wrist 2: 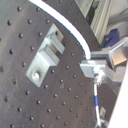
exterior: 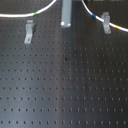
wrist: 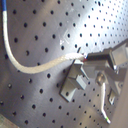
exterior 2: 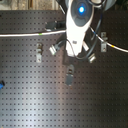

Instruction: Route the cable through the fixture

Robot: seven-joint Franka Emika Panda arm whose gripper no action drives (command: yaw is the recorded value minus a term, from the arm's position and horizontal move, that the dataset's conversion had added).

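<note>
Held the cable (wrist 2: pixel 70 27) pinched between the fingers of the gripper (wrist 2: pixel 94 68), clamped tight on the cord. Found the fixture (wrist 2: pixel 45 52) just beside the fingertips, close by the stretch trailing away from them. Judged the routing begun but not finished: saw only a pass alongside the post, no seating in its slot. Still left, seemingly: easing the cord into the clip, then releasing.

Arm (exterior 2: pixel 76 27): white casing, blue lit circle on top, black cabling alongside, grey metal fingers (wrist 2: pixel 107 60) at gripper (wrist 2: pixel 95 67).
</note>
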